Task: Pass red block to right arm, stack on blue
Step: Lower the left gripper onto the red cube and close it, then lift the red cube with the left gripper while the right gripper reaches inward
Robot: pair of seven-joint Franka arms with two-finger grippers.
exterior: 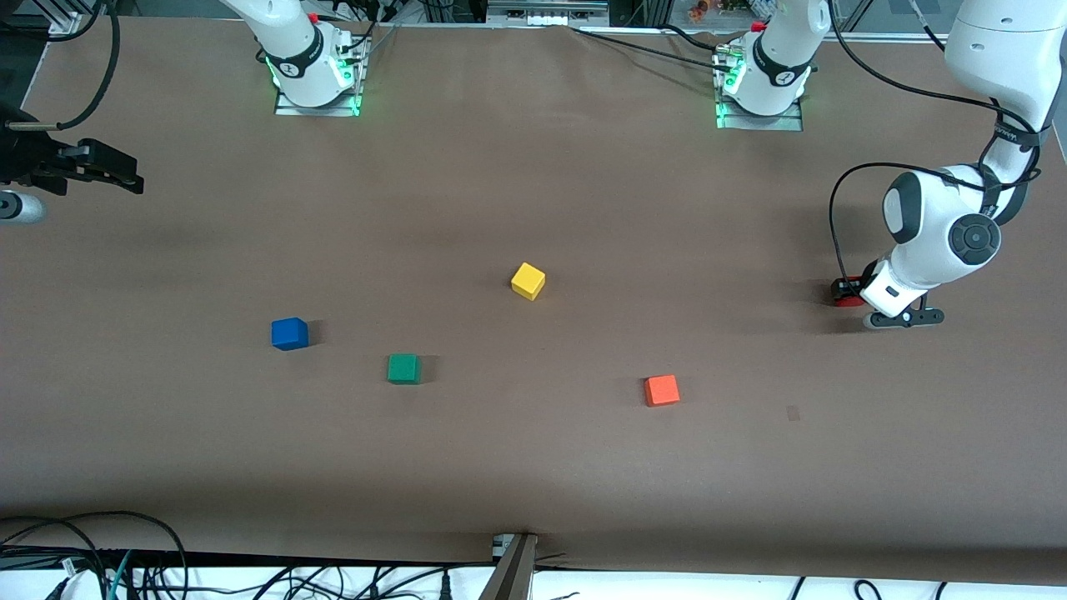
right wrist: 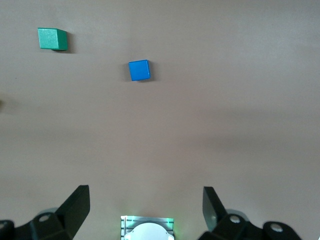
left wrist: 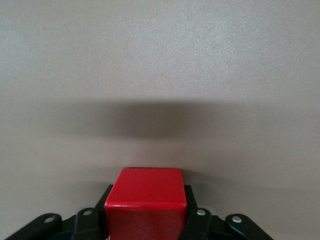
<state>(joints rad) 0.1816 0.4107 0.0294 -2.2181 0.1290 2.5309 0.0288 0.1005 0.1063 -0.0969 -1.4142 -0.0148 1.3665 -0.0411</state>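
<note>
A red block (left wrist: 145, 200) sat between the black fingers (left wrist: 200, 225) of the left pincer (left wrist: 145, 222), its top face and one side face in view. The plain bench (left wrist: 160, 60) stretched past it, crossed by a broad dark shadow band.

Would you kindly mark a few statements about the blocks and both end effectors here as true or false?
1. The left end effector has the red block between its fingers. True.
2. The red block already sits on the blue block. False: the blue block lies bare on the table.
3. The right end effector is open and holds nothing. True.
4. The green block lies farther from the front camera than the yellow block. False: it lies nearer.
5. The orange block rests on the yellow block. False: they lie apart.
</note>
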